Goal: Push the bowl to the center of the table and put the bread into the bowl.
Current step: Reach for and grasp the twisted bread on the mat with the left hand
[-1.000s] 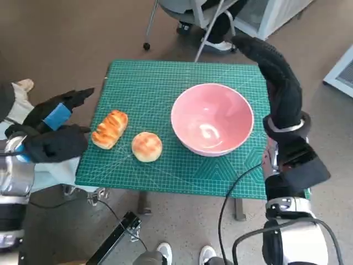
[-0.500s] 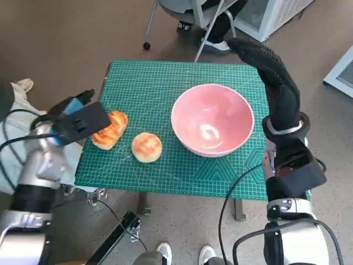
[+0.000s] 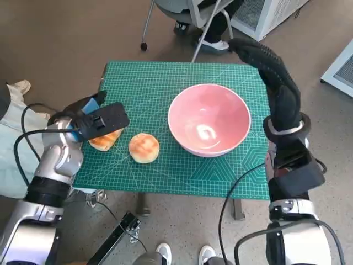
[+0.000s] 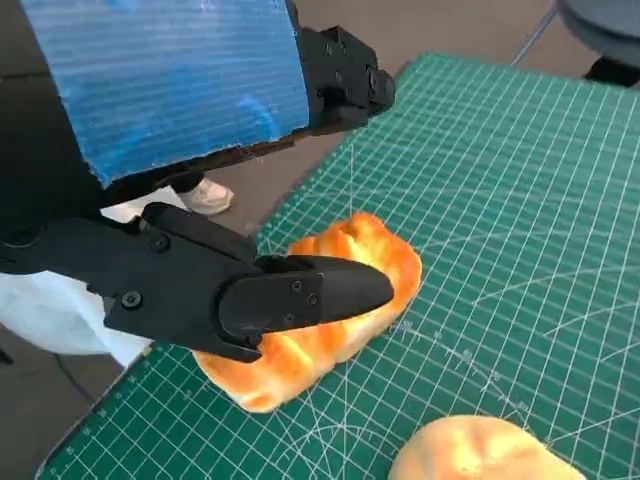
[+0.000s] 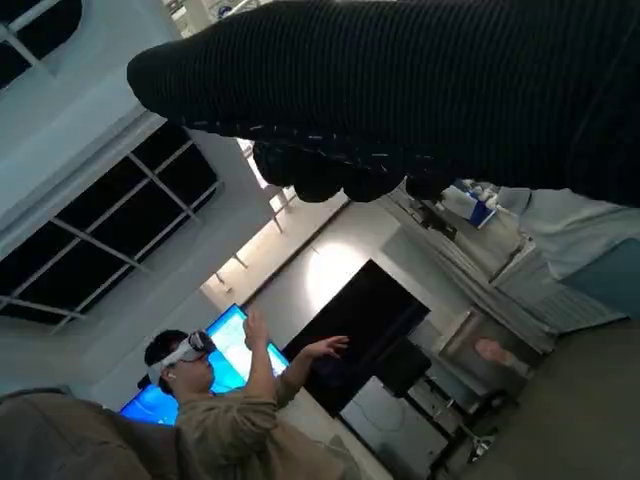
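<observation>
Green gridded cutting mat (image 3: 165, 88) is laid over the small table, on a speckled grey-brown floor (image 3: 66, 33). Chair legs (image 3: 149, 22) and a white cabinet (image 3: 265, 14) are seen beyond the far edge. Pink bowl (image 3: 209, 119) is placed right of mat centre, empty. Long bread (image 4: 320, 340) is found at the left edge, round bun (image 3: 144, 147) just beside it. Left hand (image 3: 99, 120) is held over the long bread, fingers (image 4: 300, 292) spread above it, nothing gripped. Right hand (image 3: 265, 58) is raised beside the bowl's far right rim, fingers extended, nothing held. A person wearing a headset (image 5: 190, 350) is seen in the right wrist view.
</observation>
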